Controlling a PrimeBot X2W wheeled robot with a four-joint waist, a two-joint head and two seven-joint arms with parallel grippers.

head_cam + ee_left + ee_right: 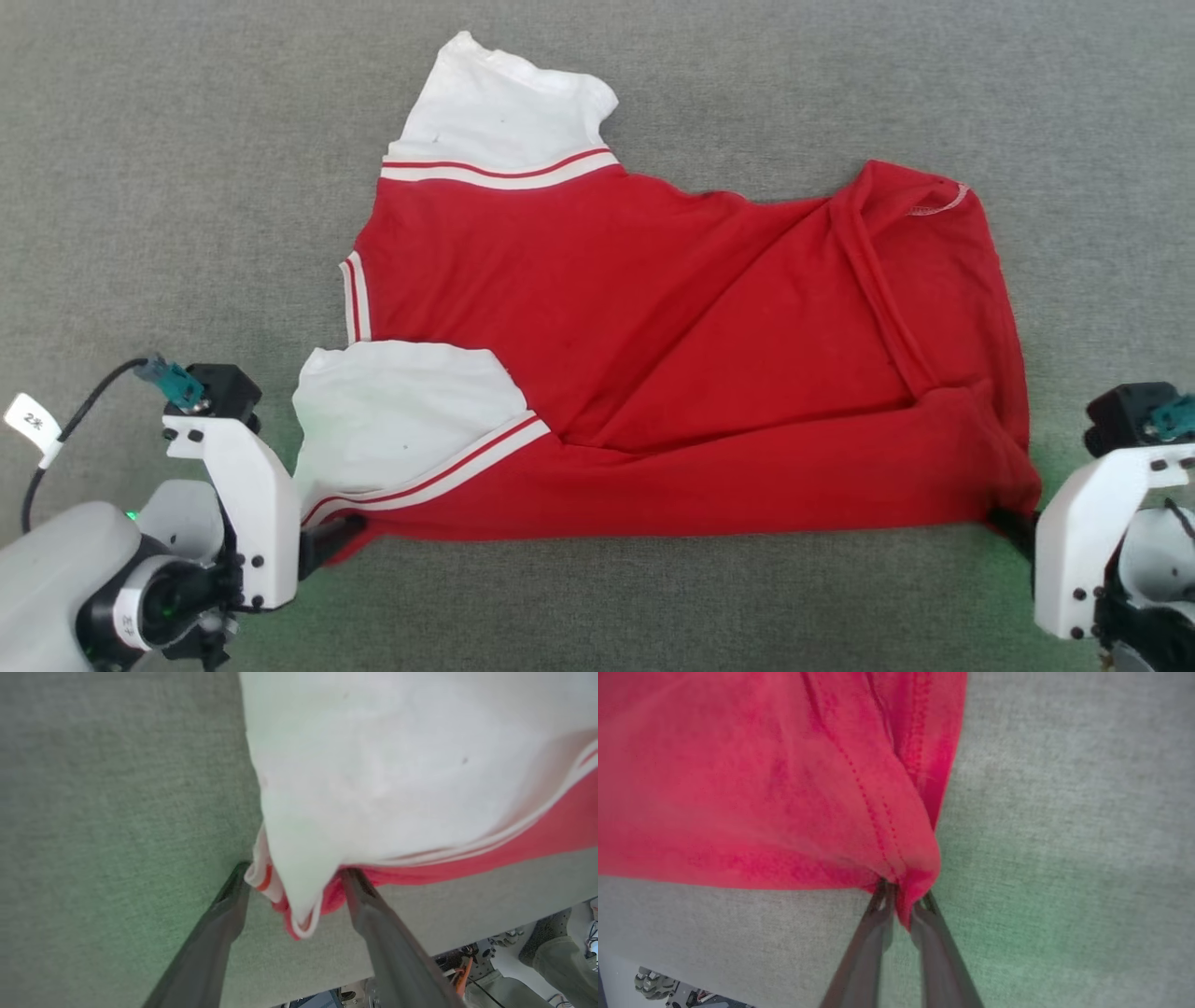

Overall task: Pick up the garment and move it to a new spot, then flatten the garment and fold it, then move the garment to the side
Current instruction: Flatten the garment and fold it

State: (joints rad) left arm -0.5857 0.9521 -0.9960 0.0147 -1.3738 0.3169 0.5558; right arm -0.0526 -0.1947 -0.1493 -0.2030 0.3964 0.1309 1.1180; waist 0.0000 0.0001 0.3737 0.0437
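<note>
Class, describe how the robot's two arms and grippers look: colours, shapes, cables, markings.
Both the left gripper and right gripper have white angular housings, black camera blocks with teal connectors, and long dark tapered fingers. The left carries a black cable bearing a white tag.

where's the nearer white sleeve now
In the head view the nearer white sleeve lies at lower left on the grey surface, just beside the open left gripper.
</note>
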